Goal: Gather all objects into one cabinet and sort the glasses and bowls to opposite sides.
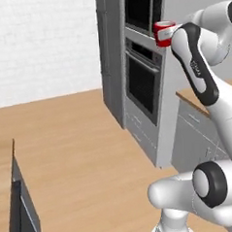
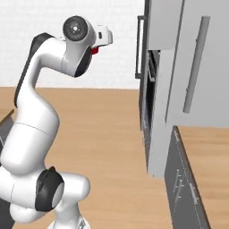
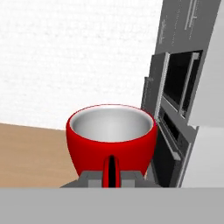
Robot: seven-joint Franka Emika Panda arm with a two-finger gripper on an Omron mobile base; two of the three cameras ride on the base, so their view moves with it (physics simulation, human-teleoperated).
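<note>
Hand view: red cup (image 3: 111,140) clamped in claw (image 3: 111,175).

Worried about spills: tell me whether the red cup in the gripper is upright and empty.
Upright and empty. In the hand view the red cup has its rim on top, and its pale inside is bare. The gripper is shut on it.

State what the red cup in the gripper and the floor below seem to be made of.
Red cup: looks like glazed ceramic or glossy plastic; smooth red outside with soft sheen, pale grey inside. Which of the two, the render leaves open.
Floor: looks like matte wood; warm tan with faint plank grain.
</note>
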